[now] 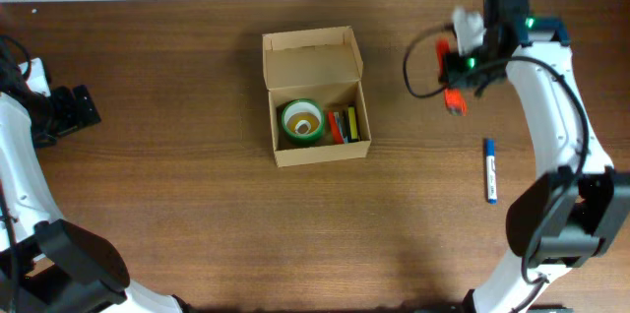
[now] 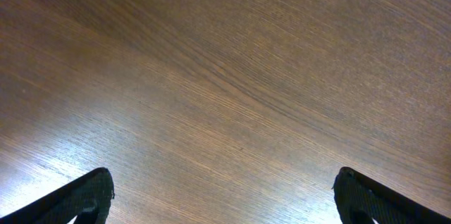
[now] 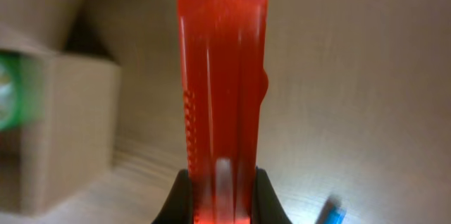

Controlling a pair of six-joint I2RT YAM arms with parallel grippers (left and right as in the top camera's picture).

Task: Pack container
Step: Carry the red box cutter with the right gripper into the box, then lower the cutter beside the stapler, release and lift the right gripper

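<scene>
Above the brown tabletop [image 1: 197,205], your right jaws clamp the red tool [image 3: 222,76], likely bound for the open container [image 1: 320,153]; left jaws wait wide open.

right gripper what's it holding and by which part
The right gripper is shut on a long red plastic object, pinched at its middle. The rest juts out on both sides of it.

My left arm [image 1: 18,170] and right arm [image 1: 556,106]: white link shells, black joint housings. Black cable [image 1: 408,61] loops at my right wrist; green indicator lights [image 1: 471,61] glow there. Gripper fingers [image 2: 81,197]: black.
</scene>
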